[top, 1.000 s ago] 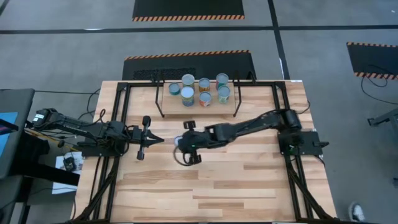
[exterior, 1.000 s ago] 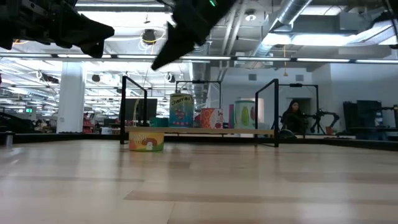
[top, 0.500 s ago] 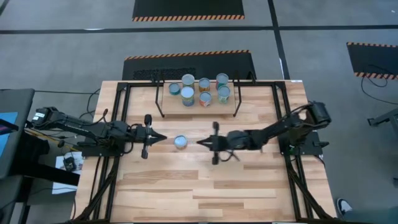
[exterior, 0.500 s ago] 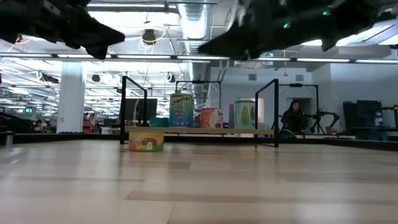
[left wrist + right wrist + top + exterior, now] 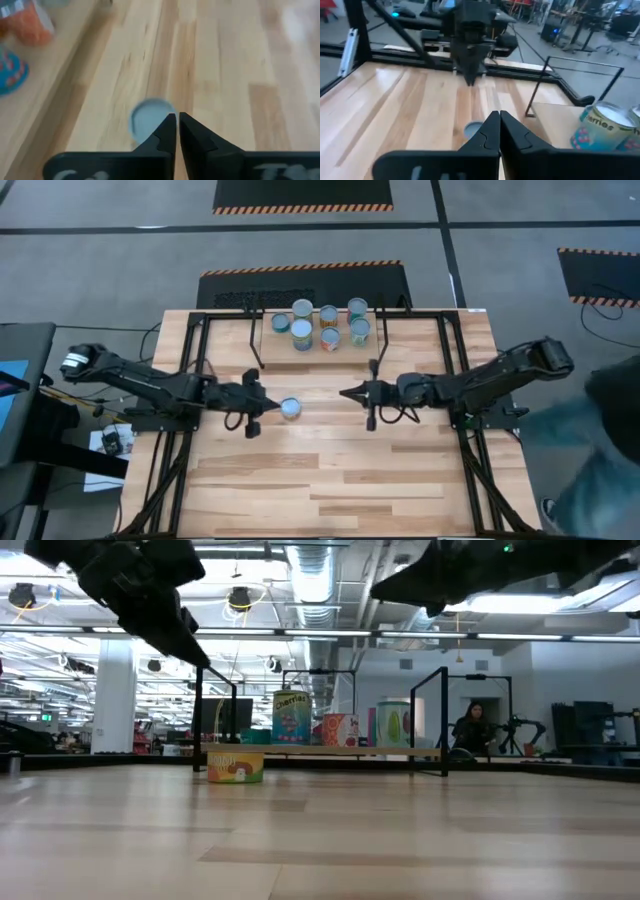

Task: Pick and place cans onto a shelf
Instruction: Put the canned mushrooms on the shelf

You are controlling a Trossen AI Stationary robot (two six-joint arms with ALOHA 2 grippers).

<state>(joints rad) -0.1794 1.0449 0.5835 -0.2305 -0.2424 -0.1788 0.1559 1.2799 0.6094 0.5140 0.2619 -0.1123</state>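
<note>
left gripper (image 5: 268, 406) fingers pressed together, lone can (image 5: 290, 408) just past its tips; right gripper (image 5: 347, 394) pressed together too, well apart.

Grey floor (image 5: 120, 270), hazard-striped mats (image 5: 303, 195)

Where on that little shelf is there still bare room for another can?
The shelf's front left corner is bare. Seven cans crowd the rest. One can sits on the table between the left pincer and right pincer.
</note>
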